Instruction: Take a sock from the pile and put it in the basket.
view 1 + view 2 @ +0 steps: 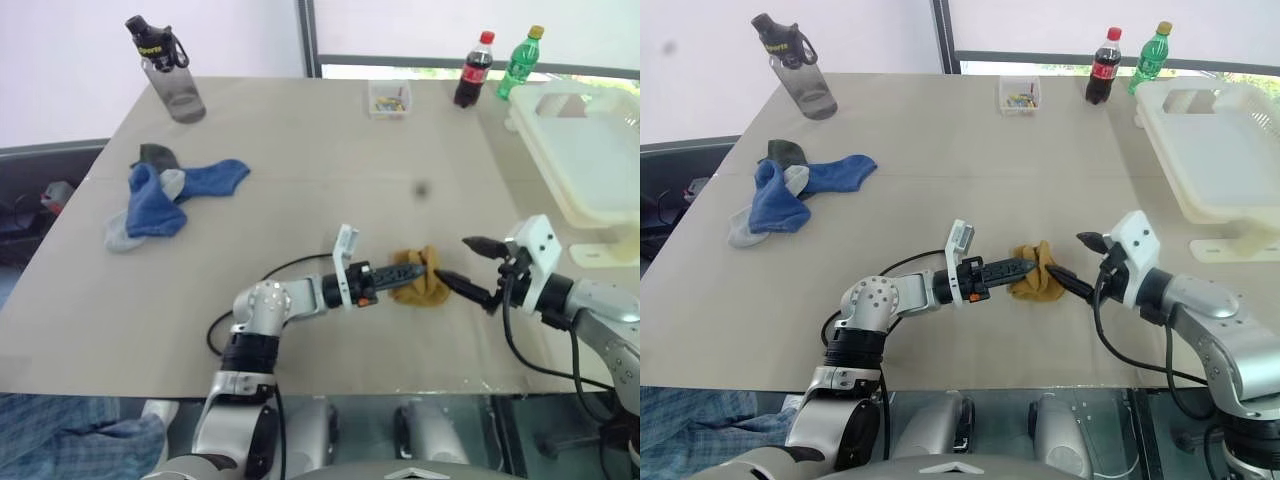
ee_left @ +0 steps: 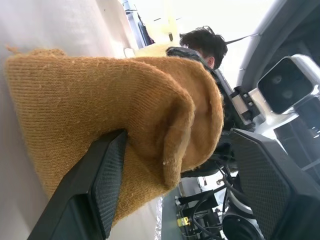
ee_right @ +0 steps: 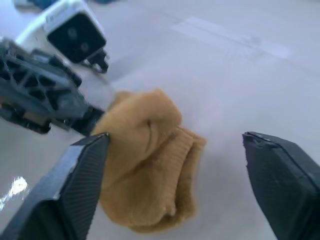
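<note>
The left arm is reaching across the front of the body, its forearm lying level and its left gripper (image 1: 408, 272) pointing toward the robot's right with fingers standing spread apart. The right arm is bending inward from the side, its right gripper (image 1: 473, 268) facing the left one, fingers splayed wide.

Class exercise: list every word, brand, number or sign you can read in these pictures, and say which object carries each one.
"Sports", in yellow on the dark cap of the grey water bottle: only partly legible.
Red label on the cola bottle: too small to read.
Label on the green soda bottle: too small to read.
No other text shows.
</note>
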### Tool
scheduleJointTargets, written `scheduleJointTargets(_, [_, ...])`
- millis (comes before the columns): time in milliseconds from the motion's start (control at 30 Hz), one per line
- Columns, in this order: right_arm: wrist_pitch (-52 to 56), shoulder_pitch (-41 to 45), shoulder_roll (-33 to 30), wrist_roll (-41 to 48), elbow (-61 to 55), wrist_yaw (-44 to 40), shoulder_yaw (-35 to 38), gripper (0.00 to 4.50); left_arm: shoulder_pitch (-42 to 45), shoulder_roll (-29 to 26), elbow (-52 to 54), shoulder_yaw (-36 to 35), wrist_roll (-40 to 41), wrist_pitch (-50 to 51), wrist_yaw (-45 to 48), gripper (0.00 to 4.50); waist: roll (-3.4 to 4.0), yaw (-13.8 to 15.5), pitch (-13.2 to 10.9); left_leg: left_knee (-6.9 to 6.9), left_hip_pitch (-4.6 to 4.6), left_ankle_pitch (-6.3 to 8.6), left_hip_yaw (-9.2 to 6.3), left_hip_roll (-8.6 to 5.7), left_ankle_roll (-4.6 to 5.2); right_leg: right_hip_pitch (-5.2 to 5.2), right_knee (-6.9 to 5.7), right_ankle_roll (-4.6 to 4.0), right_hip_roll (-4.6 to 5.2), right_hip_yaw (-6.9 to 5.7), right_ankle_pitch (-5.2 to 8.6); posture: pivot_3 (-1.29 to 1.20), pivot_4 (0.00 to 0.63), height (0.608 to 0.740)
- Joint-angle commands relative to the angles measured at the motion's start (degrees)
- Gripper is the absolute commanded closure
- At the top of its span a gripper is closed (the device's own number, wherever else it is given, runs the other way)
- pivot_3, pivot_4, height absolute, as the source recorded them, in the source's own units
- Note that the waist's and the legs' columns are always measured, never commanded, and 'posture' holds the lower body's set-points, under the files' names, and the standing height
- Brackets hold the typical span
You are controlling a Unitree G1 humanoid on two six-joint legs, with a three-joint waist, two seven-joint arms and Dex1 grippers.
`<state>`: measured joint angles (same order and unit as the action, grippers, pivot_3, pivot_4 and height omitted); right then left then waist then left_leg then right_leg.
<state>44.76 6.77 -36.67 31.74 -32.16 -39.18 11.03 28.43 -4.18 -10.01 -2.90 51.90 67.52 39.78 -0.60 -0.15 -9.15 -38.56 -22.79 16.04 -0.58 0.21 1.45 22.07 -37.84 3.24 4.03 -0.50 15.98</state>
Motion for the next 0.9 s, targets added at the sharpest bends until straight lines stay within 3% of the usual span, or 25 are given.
scheduleJointTargets(33, [1.5, 1.7, -0.3, 3.8, -1.3, 1.3, 3.7, 0.10, 0.2, 0.4, 0.3, -0.5, 0.5, -0.4, 0.6, 0.98, 0.00, 0.0, 0.0, 0.00, 0.00, 0.00, -0.01, 0.00, 0.00, 0.00, 0.00, 0.00, 0.00, 0.00, 0.00, 0.00, 0.150, 0.740])
scheduleJointTargets(267, [2.9, 1.9, -0.8, 6.5, -0.9, 2.8, 4.7, 0.10, 0.0, 0.5, 0.6, -0.6, 0.6, -0.5, 0.6, 0.98, 0.00, 0.1, 0.0, 0.00, 0.00, 0.00, 0.01, 0.00, 0.00, 0.00, 0.00, 0.00, 0.00, 0.00, 0.00, 0.00, 0.150, 0.740])
scheduleJointTargets(600, [-1.3, 0.8, 1.6, 0.4, 0.6, 4.0, -7.1, 0.10, -0.8, 1.4, 1.6, -2.9, 2.8, -1.1, 2.4, 0.98, 0.01, -0.2, 0.0, -0.01, 0.01, 0.00, 0.03, 0.01, 0.00, 0.01, -0.04, 0.00, -0.02, 0.02, 0.00, 0.00, 0.150, 0.740])
scheduleJointTargets(800, [-3.4, 1.6, 2.8, -1.6, 1.3, 4.0, -9.8, 0.10, -1.0, 1.4, 1.9, -3.0, 3.2, -0.5, 2.1, 0.98, 0.00, -0.2, 0.0, -0.02, 0.01, -0.01, 0.03, 0.00, -0.01, 0.01, -0.04, 0.00, -0.02, 0.01, 0.00, 0.00, 0.150, 0.740])
scheduleJointTargets(900, [-4.3, 2.8, 3.7, -6.2, 3.6, 7.8, -11.3, 0.10, -1.1, 1.4, 2.0, -2.9, 3.3, -0.4, 2.3, 0.98, 0.01, -0.3, 0.0, -0.03, 0.01, -0.01, 0.02, 0.01, -0.01, 0.01, -0.05, 0.00, -0.02, 0.01, 0.00, 0.00, 0.150, 0.740])
